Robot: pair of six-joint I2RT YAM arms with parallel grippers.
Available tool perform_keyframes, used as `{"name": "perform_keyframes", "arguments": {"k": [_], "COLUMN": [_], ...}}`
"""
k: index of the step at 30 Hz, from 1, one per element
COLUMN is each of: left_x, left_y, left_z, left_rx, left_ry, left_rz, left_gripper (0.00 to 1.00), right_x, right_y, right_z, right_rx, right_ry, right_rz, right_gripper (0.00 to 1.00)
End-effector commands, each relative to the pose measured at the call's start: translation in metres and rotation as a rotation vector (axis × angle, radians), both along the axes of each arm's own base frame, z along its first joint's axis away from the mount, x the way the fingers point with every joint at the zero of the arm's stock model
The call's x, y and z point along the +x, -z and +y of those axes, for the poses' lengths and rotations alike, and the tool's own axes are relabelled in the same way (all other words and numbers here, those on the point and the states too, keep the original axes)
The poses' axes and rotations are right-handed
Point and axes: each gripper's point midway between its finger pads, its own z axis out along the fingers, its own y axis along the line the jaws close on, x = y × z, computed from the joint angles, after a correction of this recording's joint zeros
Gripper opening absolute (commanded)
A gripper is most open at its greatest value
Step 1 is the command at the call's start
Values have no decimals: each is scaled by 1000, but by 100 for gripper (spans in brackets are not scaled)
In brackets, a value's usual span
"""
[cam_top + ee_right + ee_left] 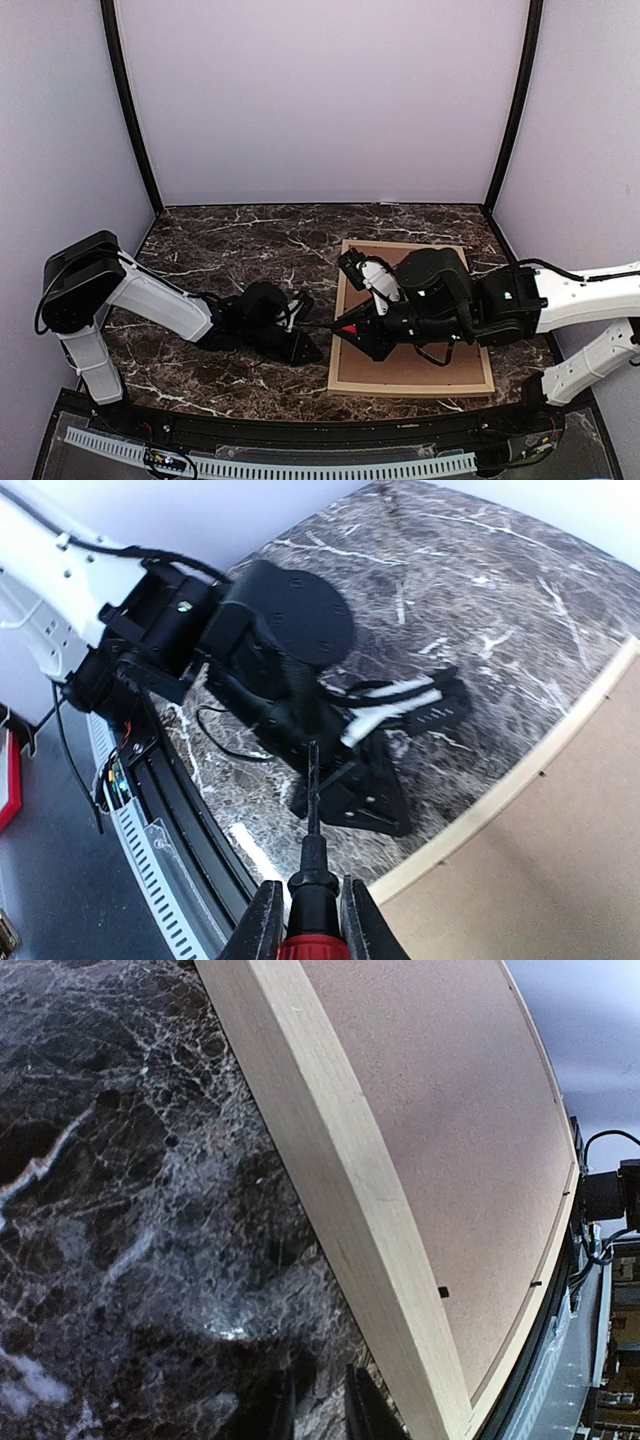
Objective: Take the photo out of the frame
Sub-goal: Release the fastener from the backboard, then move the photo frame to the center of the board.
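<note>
Frame (336, 345) lies face down on the bench (230, 240), brown backing board (440, 365) upward, so the photo is hidden beneath. Right claw (312, 925) grips a screwdriver (312, 875), probably for prying the tabs (443, 1291). Left claw (320, 1412) sits beside the frame edge; open or closed, I cannot tell.

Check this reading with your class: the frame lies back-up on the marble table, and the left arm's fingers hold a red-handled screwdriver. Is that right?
One slip: the red-handled screwdriver sits in the fingers of the right gripper, not the left arm's, as the right wrist view shows. The frame does lie back-up on the marble table.
</note>
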Motion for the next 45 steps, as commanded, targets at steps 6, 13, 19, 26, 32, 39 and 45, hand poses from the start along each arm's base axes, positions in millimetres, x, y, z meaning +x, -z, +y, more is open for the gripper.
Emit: {"name": "perform_keyframes", "arguments": {"k": [6,13,19,26,32,39,45], "left_x": [6,5,13,44,89,133,152], "left_y": [-7,-18,-32,-42,-44,-49,-50], "left_z": [24,24,8,-11,-23,-33,-55], "left_rx": [157,226,268,286,286,229,168], "left_ry": [-65,-59,-54,-92,-128,-146,-107], "left_rz": [0,0,-28,-107,-118,-141,-169], "left_gripper": [35,38,39,41,44,45,46], "right_x": [39,65,75,89,99,99,97], "right_y": [26,54,68,68,65,65,69], "right_z": [-81,-132,-144,-136,-127,-125,-127], "right_rx": [-51,-89,-107,-48,-16,-5,-5], "right_ry": [332,542,589,555,520,499,500], "right_rz": [60,121,143,144,142,143,150], "right_gripper": [0,0,0,0,0,0,0]}}
